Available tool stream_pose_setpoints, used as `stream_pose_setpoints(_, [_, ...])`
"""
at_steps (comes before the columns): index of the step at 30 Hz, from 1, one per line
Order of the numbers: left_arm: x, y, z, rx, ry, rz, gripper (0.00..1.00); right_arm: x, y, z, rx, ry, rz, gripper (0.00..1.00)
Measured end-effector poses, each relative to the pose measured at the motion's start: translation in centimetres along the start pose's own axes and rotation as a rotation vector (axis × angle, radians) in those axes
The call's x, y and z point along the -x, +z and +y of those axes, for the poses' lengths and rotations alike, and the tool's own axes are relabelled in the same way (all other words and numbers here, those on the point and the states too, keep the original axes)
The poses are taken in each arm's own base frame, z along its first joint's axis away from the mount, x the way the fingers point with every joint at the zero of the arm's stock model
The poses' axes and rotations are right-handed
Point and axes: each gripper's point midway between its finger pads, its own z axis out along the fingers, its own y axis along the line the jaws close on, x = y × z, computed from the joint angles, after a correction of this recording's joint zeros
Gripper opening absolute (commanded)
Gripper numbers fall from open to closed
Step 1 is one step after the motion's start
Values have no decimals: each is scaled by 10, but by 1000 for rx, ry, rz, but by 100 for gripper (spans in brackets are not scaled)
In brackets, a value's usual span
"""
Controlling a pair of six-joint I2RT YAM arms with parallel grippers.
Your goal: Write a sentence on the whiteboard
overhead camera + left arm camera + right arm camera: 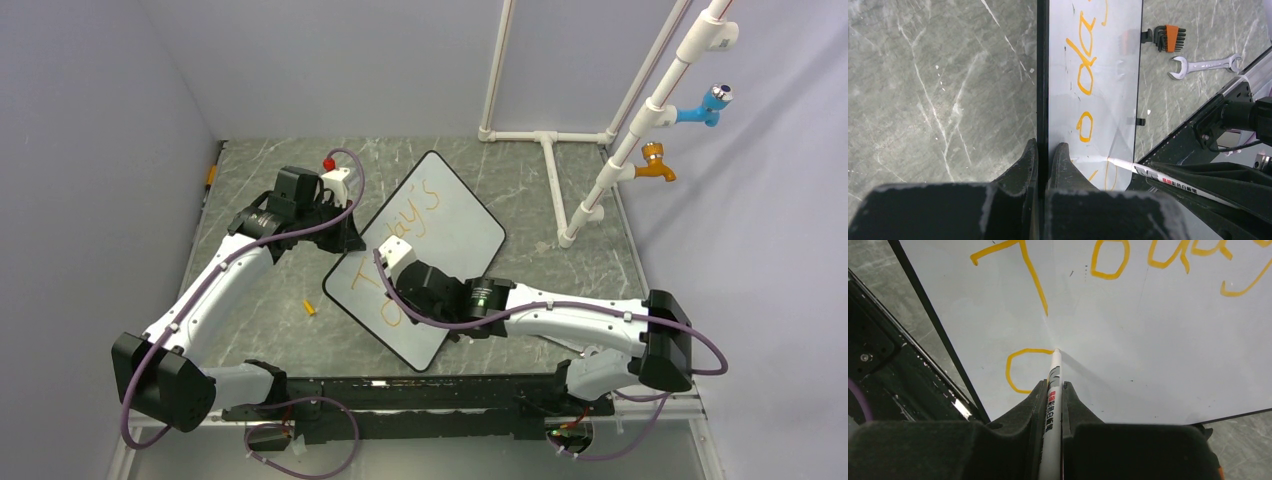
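Note:
The whiteboard [455,225] lies tilted on the table, with the orange sentence [420,205] partly written: "Today's" on the upper line and a first curved letter below. My left gripper [345,235] is shut on the whiteboard's black rim [1042,75], one finger on each side of it. My right gripper [395,262] is shut on a white marker [1052,405]. Its tip touches the board at the end of the orange curve [1020,371]. The marker [1168,179] also shows in the left wrist view, tip on the board [1098,100].
A yellow marker cap [311,307] lies on the table left of the board. A hex key set [1168,38] and a wrench [1205,65] lie beyond the board's front right edge. A white pipe frame [560,180] with blue and orange taps stands at the back right.

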Motion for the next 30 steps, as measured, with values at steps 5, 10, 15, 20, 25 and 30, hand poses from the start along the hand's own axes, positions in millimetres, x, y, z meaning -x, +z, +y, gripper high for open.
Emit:
stream_pose_setpoints(5, [0,0,0,2,-1,1,0,-3,-1,0,7,31,-21,0])
stream_pose_setpoints(10, [0,0,0,2,-1,1,0,-8,-2,0,14,70,-39,0])
stream_pose_setpoints(15, [-1,0,1,4,-1,2,0,-17,-4,-1,21,95,-32,0])
stream_pose_setpoints(20, [-1,0,1,4,-1,2,0,-21,-5,0,29,114,-34,0])
stream_pose_setpoints(25, [-1,0,1,4,0,1,0,-25,-5,-1,27,130,-33,0])
stream_pose_setpoints(30, [-1,0,1,4,-1,1,0,-28,-6,-2,25,145,-31,0])
